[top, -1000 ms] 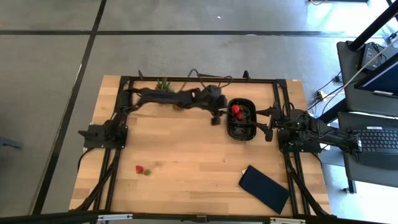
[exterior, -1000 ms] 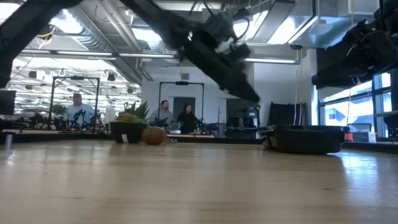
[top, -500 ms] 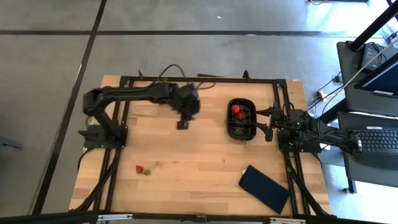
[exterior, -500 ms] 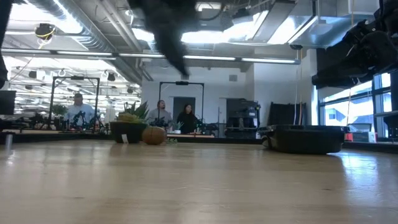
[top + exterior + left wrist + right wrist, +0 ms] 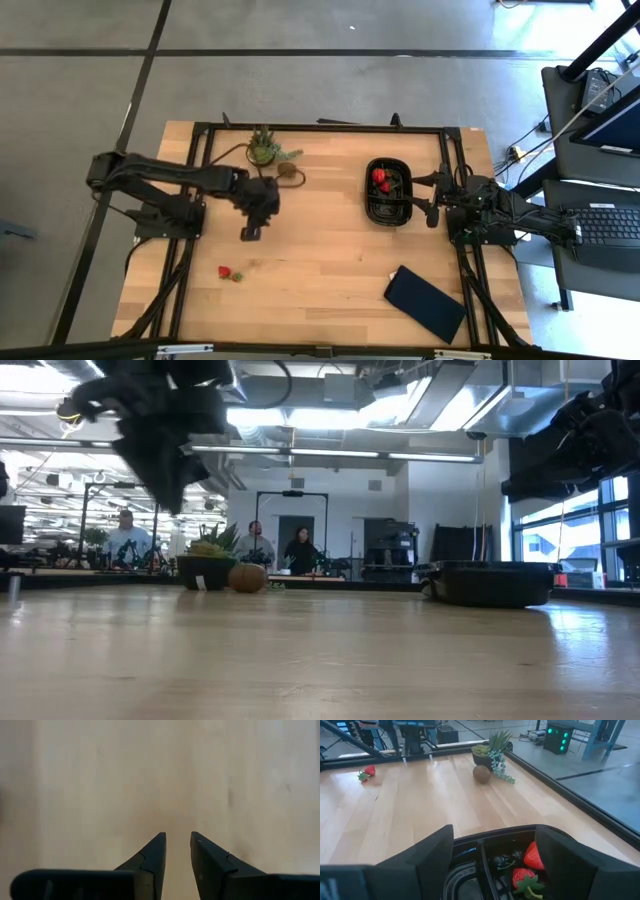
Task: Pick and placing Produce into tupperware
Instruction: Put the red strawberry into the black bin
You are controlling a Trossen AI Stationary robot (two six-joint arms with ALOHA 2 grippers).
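The black tupperware (image 5: 388,206) sits at the table's right-centre and holds two red strawberries (image 5: 380,180), which the right wrist view shows lying inside it (image 5: 532,857). One more strawberry (image 5: 225,272) lies on the wood at the near left. The brown round fruit (image 5: 290,170) rests on the table beside the potted plant (image 5: 263,148). My left gripper (image 5: 250,232) hangs over bare wood left of centre, fingers slightly apart and empty (image 5: 176,836). My right gripper (image 5: 432,198) waits just right of the tupperware, open wide (image 5: 496,831).
A flat dark-blue rectangle (image 5: 425,303) lies at the near right. The plant stands by the far edge. Black frame rails run along the table's left, right and far sides. People stand in the room beyond the far edge (image 5: 262,545). Bare wood spreads across the middle.
My left gripper has swept from beside the tupperware toward the table's left and near side, ending over the left-centre wood. The arm drew back with it, uncovering the plant and the brown fruit. My right arm and the strawberries have kept still.
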